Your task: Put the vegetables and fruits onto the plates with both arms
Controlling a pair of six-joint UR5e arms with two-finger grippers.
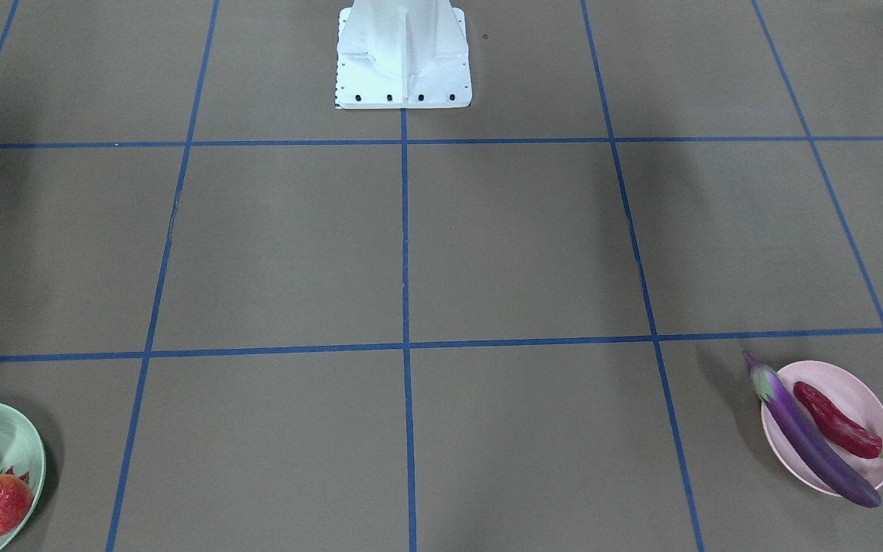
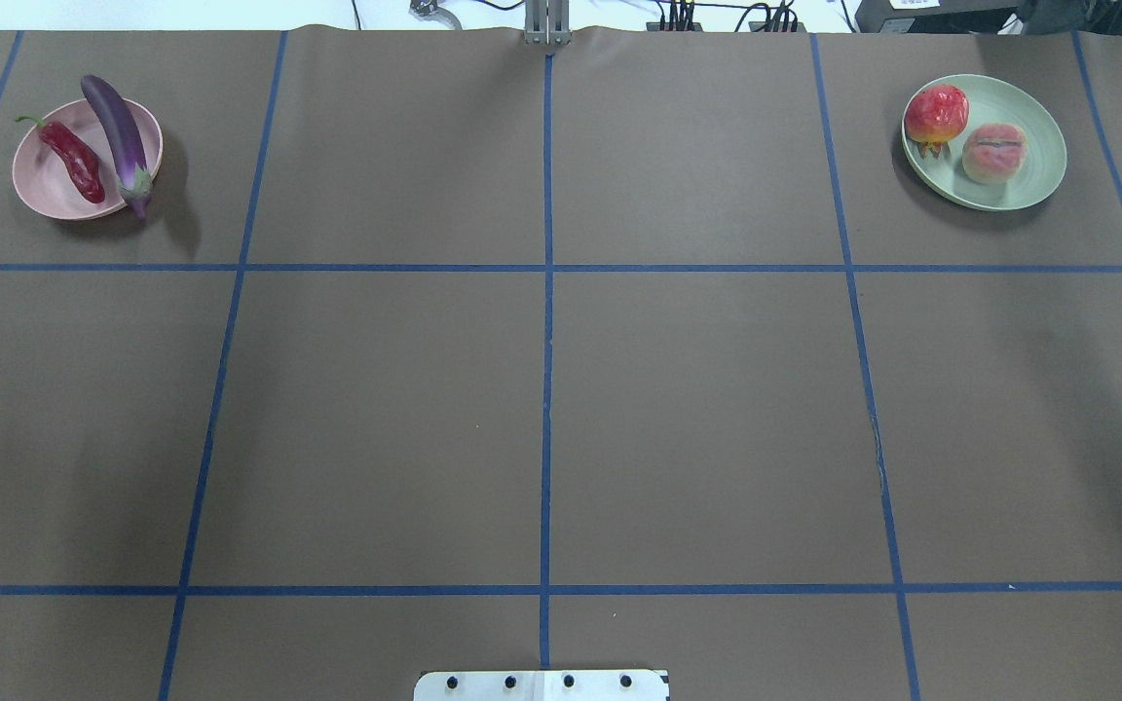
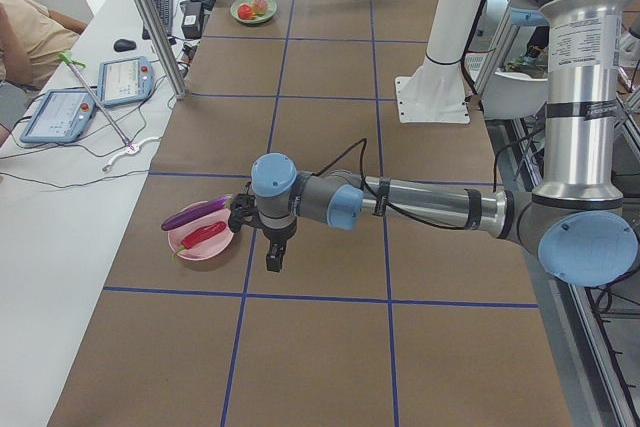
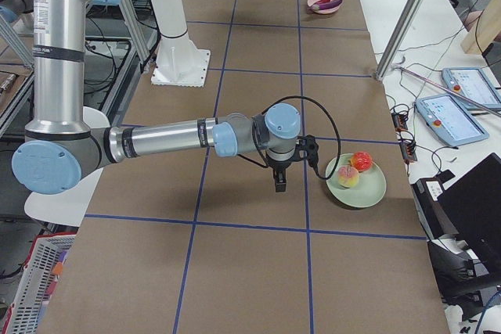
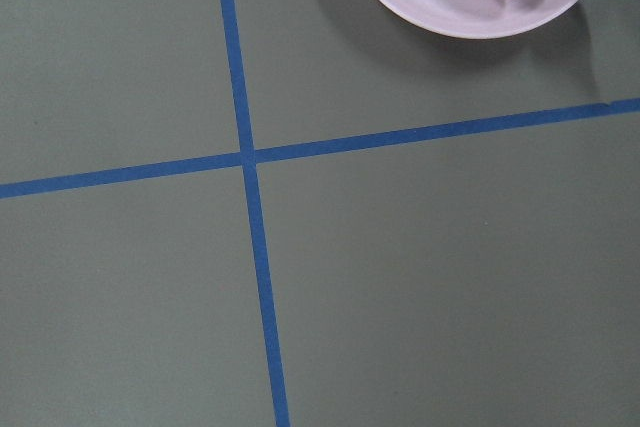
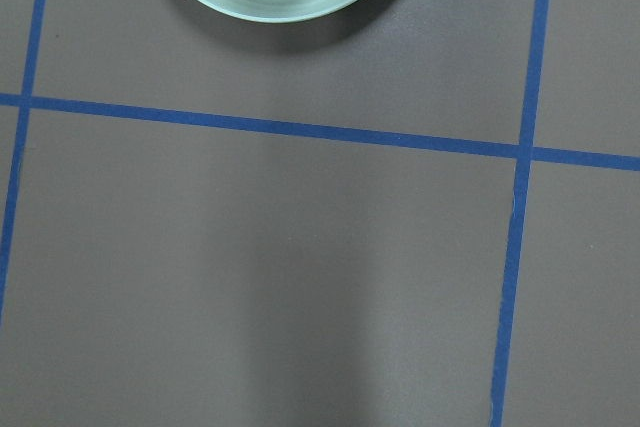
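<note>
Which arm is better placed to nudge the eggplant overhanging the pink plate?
Left. The left tool hangs beside the pink plate holding the eggplant; the right tool hangs by the green plate at the other end.

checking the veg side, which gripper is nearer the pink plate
Left. The left gripper hangs close beside the pink plate; the right gripper is far off at the opposite end, close beside the green plate.

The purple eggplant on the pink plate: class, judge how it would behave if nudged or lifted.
The eggplant looks glossy, so it may slip in a pinch. Long and rounded, it lies across the pink plate with both ends past the rim, so a nudge could roll or pivot it off. It looks straight there, so probably stiff.
</note>
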